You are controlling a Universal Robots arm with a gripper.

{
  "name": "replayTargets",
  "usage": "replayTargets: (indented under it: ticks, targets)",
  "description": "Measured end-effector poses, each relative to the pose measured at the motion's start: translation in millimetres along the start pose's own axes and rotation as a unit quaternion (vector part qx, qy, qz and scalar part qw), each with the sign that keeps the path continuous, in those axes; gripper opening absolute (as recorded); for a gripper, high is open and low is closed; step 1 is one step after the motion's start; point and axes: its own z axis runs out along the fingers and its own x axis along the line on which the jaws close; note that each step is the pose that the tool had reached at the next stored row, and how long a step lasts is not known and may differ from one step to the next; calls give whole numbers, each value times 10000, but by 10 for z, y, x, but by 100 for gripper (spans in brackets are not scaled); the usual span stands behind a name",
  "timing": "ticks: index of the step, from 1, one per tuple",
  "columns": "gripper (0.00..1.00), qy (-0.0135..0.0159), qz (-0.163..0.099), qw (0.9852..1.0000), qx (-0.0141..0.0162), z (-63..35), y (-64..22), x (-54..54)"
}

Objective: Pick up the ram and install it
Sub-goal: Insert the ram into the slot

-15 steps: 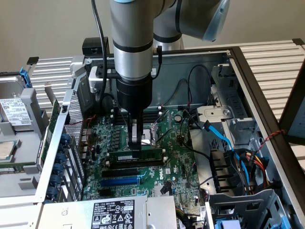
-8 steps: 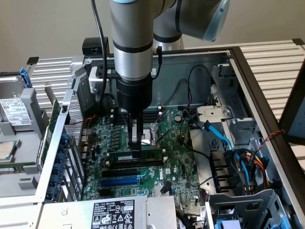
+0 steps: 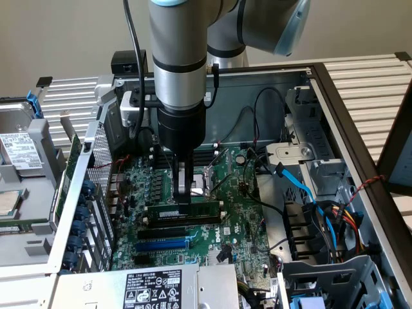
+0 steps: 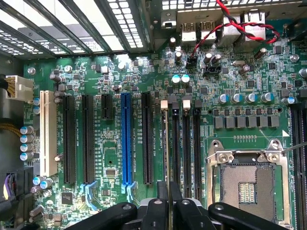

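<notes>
The ram (image 3: 196, 211), a thin green stick with a white label, stands on edge on the green motherboard (image 3: 241, 215), in line with a black memory slot. My gripper (image 3: 183, 196) comes straight down onto its top edge and is shut on it. In the wrist view the ram (image 4: 166, 143) is edge-on, a thin strip running from between my black fingers (image 4: 156, 208) along the slot that ends in a white latch (image 4: 164, 103). Whether it is fully seated I cannot tell.
Three more memory slots (image 4: 185, 143) lie beside it, then the open CPU socket (image 4: 247, 184). On the other side are a black slot (image 3: 174, 230) and a blue slot (image 3: 161, 244). Blue and black cables (image 3: 302, 187) hang at the exterior view's right; the power supply (image 3: 151, 286) is in front.
</notes>
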Motion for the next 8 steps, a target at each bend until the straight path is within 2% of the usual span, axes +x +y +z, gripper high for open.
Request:
replayTargets:
  ticks: [6,7,8]
  targets:
    - [13,0,0,10000,0,0,0,0]
    - [15,0,0,10000,0,0,0,0]
    - [21,0,0,10000,0,0,0,0]
